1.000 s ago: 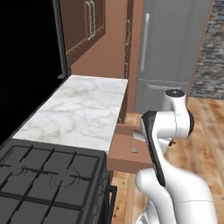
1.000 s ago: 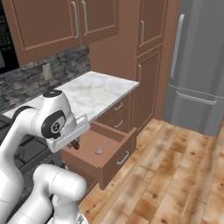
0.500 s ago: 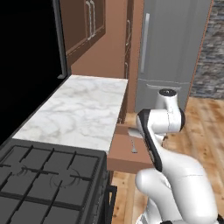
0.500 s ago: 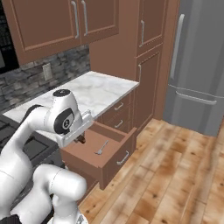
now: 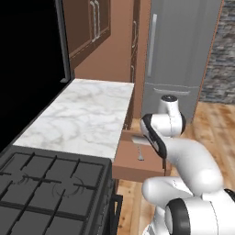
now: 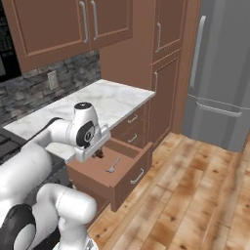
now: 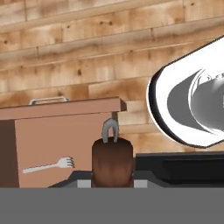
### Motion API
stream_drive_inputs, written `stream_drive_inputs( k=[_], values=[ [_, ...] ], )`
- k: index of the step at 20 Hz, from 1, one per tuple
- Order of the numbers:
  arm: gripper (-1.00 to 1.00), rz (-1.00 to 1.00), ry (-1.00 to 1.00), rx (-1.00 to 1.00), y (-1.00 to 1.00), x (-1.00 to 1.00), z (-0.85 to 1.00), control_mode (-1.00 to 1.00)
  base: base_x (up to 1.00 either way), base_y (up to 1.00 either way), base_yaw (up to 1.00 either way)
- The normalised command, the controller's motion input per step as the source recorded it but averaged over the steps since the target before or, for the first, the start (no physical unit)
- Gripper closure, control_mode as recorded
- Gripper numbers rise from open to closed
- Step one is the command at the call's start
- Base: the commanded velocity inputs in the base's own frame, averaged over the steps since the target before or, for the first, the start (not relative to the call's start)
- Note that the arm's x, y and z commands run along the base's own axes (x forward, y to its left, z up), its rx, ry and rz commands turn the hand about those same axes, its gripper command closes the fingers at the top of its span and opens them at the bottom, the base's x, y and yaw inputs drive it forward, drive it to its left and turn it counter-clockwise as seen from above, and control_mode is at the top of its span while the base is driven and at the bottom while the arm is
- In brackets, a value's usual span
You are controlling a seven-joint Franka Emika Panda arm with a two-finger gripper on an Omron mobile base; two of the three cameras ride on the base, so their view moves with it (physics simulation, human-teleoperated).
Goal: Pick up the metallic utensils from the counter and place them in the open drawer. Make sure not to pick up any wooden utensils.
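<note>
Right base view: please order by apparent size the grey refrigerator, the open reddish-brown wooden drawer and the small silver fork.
1. Grey refrigerator, largest.
2. Open reddish-brown wooden drawer.
3. Small silver fork inside it, smallest.

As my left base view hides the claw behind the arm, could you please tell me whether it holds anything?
Observer: Yes. In the hand view the claw is shut on a brown-handled utensil.
Operator: Is it over the drawer?
Observer: In the right base view it hangs over the back part of the open drawer.
Operator: And the fork?
Observer: The hand view shows the fork lying flat on the drawer floor, apart from the held utensil.
</note>
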Motion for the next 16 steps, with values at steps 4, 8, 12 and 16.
stream_drive_inputs(
  k=[4, 8, 12, 16],
  values=[
    [1.0, -0.18, 0.13, 0.02, 0.01, 0.21, -0.39, -1.0, 0.0, 0.0, 0.0],
    [1.0, -0.55, 0.2, 0.04, 0.0, 0.33, -0.15, -1.0, 0.0, 0.0, 0.0],
    [1.0, -0.65, 0.07, 0.04, 0.0, 0.36, -0.01, -1.0, 0.0, 0.0, 0.0],
    [1.0, -0.48, -0.01, 0.05, -0.09, 0.26, 0.0, -1.0, 0.0, 0.0, 0.0]
  ],
)
